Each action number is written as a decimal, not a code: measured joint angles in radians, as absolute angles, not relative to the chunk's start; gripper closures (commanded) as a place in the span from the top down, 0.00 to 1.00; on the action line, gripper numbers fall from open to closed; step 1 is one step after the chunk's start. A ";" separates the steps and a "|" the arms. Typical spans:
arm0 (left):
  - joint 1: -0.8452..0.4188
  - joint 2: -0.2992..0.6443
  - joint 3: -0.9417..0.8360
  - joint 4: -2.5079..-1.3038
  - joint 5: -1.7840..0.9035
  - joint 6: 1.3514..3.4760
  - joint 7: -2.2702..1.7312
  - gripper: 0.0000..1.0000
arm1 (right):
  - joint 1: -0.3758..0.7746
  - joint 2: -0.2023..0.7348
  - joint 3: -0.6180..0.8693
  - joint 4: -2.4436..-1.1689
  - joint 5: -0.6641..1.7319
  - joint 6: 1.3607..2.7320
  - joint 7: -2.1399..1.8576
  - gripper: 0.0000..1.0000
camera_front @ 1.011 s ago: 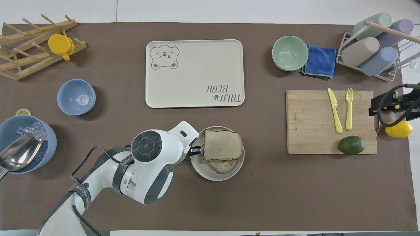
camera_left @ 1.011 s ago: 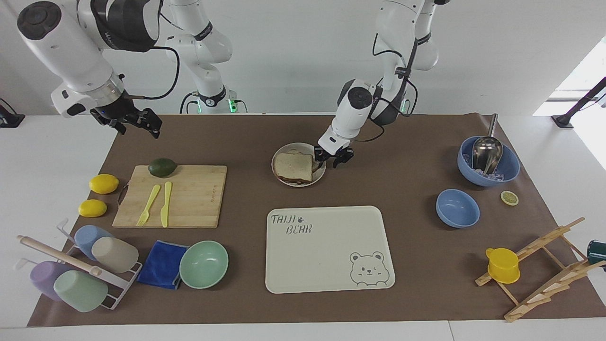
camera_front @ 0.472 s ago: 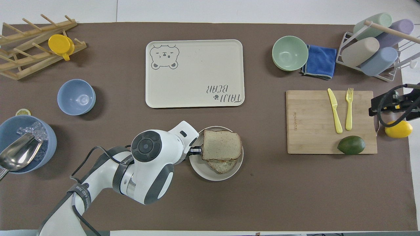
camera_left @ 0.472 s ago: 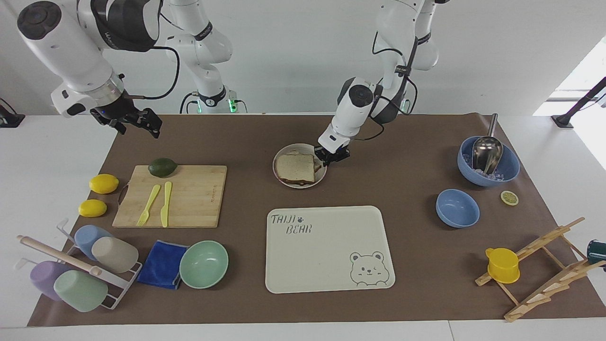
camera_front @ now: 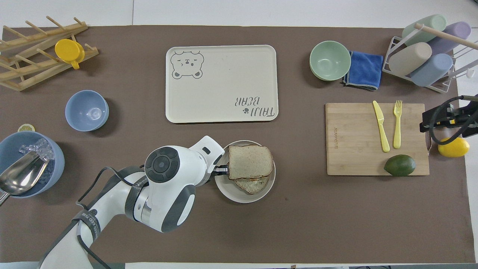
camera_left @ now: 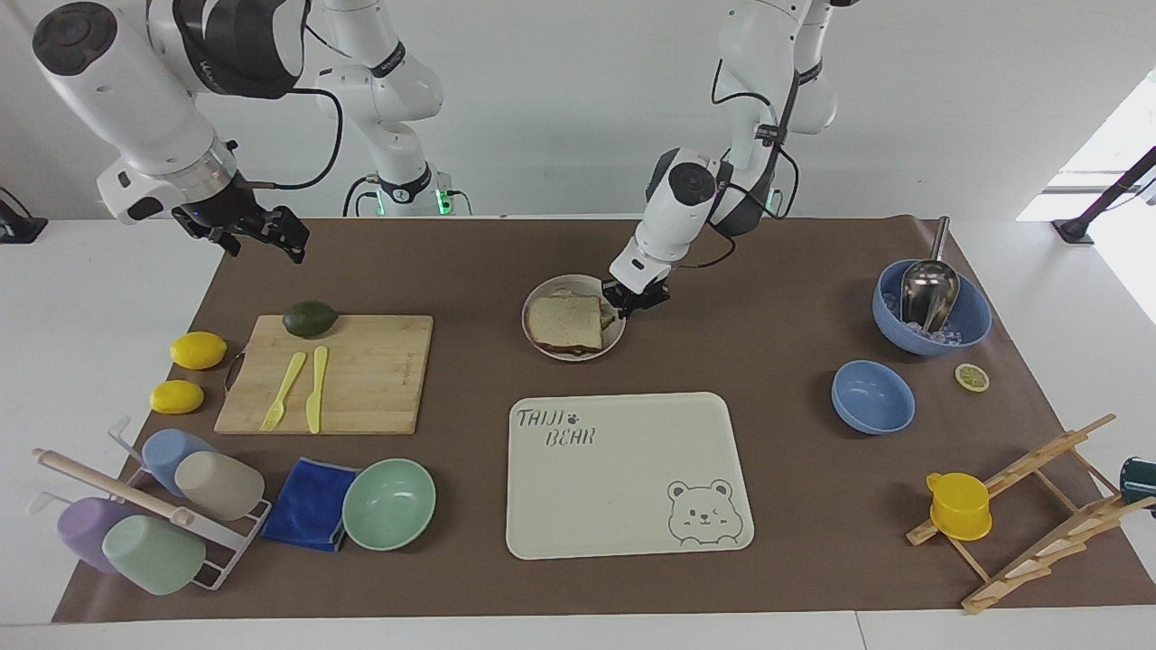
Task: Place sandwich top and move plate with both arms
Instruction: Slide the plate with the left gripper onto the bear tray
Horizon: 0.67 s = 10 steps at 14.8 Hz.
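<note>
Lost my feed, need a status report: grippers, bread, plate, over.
Left gripper at the plate rim, gripping it. Bread lies over the lower slice, on the plate. Right gripper waits, raised near the cutting board. Tray path unobstructed.

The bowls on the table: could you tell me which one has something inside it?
The larger blue bowl at the left arm's end of the table: it holds ice and a metal scoop. The smaller blue bowl and the mint green bowl hold nothing.

A brown mat (camera_left: pixel 777 271) is covering most of the white table (camera_left: pixel 90 298). Plain white wall (camera_left: pixel 542 108) is running along 12 o'clock, with daylight coming in around 2 o'clock.
</note>
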<state>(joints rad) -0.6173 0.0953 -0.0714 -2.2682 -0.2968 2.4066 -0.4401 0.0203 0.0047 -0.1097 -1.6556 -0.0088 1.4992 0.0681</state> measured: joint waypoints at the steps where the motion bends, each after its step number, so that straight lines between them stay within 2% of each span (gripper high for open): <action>1: -0.608 0.091 -0.070 -2.251 -0.300 2.372 -0.436 0.00 | 0.020 0.005 -0.110 -1.656 -0.009 1.499 0.068 1.00; 5: -0.549 0.076 -0.064 -2.171 -0.347 2.243 -0.374 0.00 | 0.020 0.005 -0.110 -1.656 -0.009 1.499 0.068 1.00; 10: -0.513 0.075 -0.060 -2.099 -0.382 2.204 -0.357 0.00 | 0.020 0.005 -0.110 -1.656 -0.009 1.499 0.068 1.00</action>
<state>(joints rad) -0.5129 0.0752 -0.0604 -2.0991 -0.3818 2.2037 -0.3575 0.0203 0.0046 -0.1097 -1.6556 -0.0088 1.4992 0.0681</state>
